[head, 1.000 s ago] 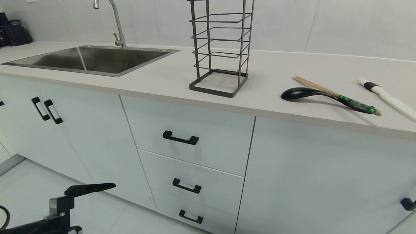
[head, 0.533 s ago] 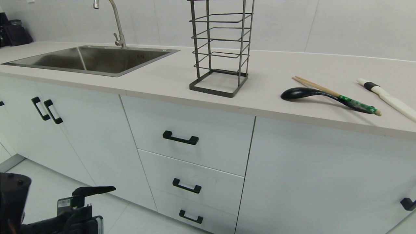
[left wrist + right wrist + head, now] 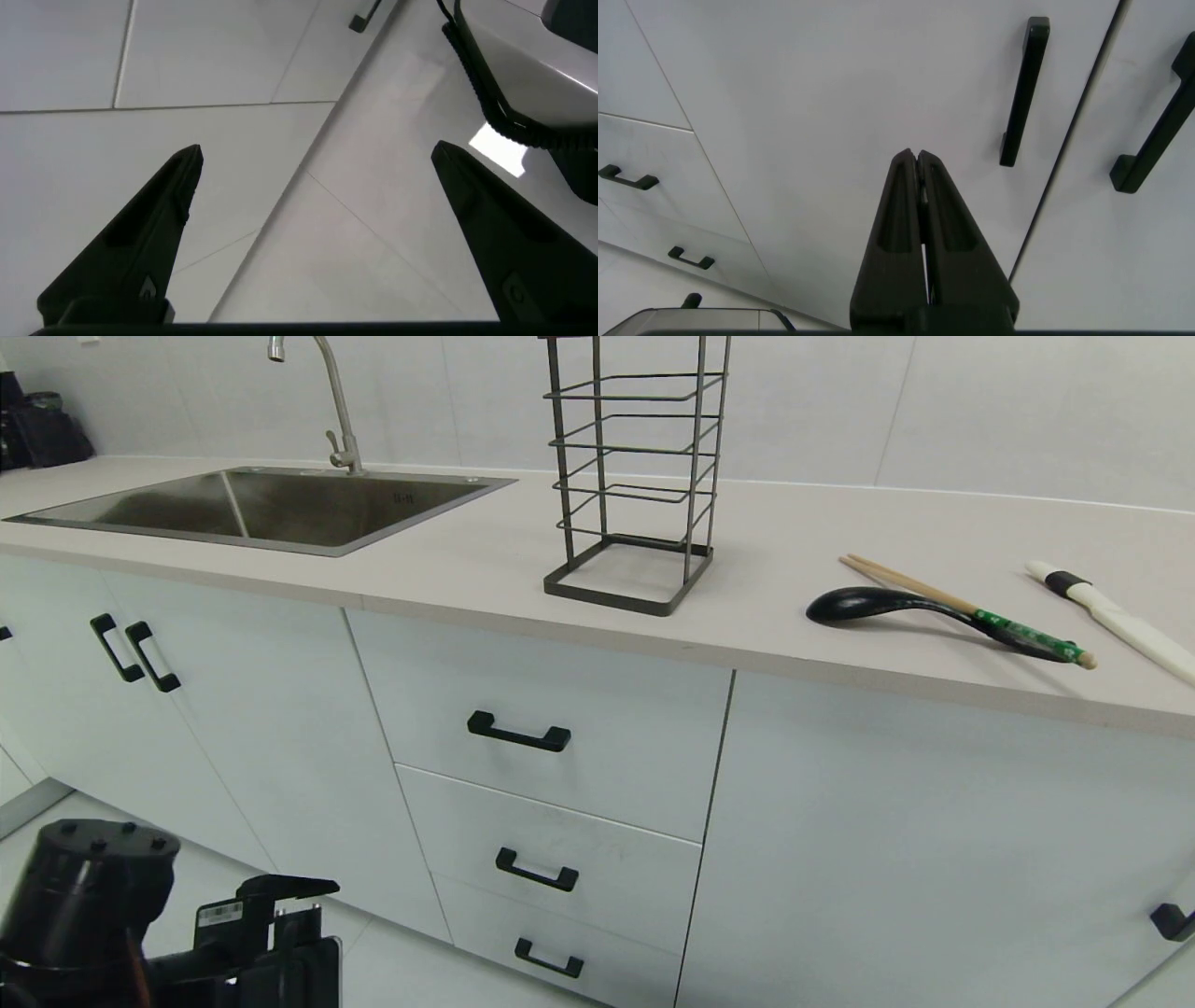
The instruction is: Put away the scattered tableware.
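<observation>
On the right of the countertop [image 3: 448,569] lie a black spoon [image 3: 864,604], a pair of wooden chopsticks [image 3: 920,586] with green ends crossing its handle, and a white utensil with a black band [image 3: 1116,619]. A tall black wire rack [image 3: 635,485] stands mid-counter. My left gripper [image 3: 299,901] hangs low in front of the cabinets, far below the tableware; in the left wrist view it [image 3: 318,163] is open over the floor with nothing between its fingers. My right gripper [image 3: 918,161] is shut on nothing, pointing at white cabinet doors.
A steel sink [image 3: 261,504] with a faucet [image 3: 331,401] sits at the counter's left. Below are white cabinet doors and a stack of drawers with black handles [image 3: 518,733]. Black door handles [image 3: 1022,89] show close to my right gripper. Floor tiles [image 3: 374,233] lie under the left one.
My left arm has swung rightward at the lower left of the head view, bringing its wrist body into sight. The tableware on the counter has not moved.
</observation>
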